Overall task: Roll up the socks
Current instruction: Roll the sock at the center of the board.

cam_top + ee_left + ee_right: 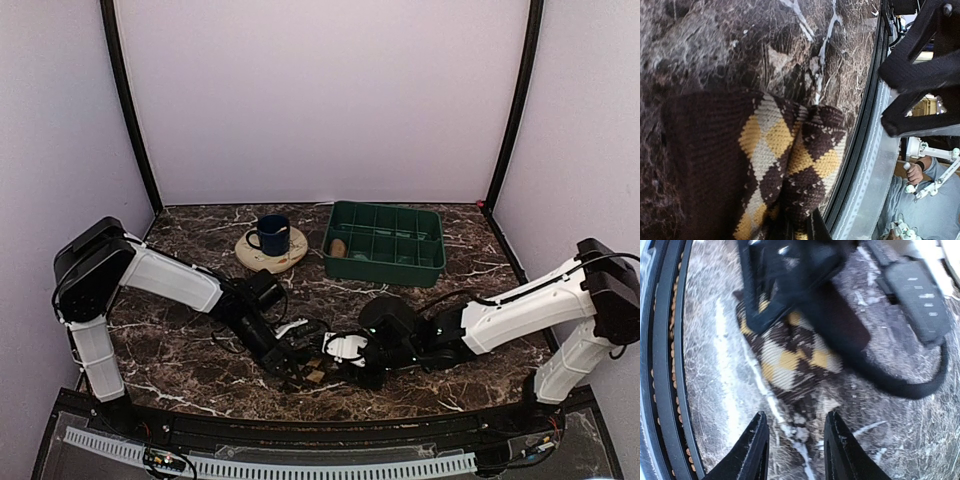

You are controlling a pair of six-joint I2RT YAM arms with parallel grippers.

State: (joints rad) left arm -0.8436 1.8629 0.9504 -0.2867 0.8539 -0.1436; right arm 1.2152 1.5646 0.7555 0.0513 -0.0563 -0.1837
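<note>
Left gripper pinches the argyle sock near the marble table's front edge. I judge this mid-roll. Right gripper stands parted, empty, just short of the sock. Next, I reckon, right must catch the loose end and tuck it, gently.

Near the table's front edge, the argyle sock lay mostly hidden under the left gripper and right gripper. The left wrist view's bottom edge cut it off. The right wrist view was blurred. A tan item in the green tray was too small to identify.
</note>
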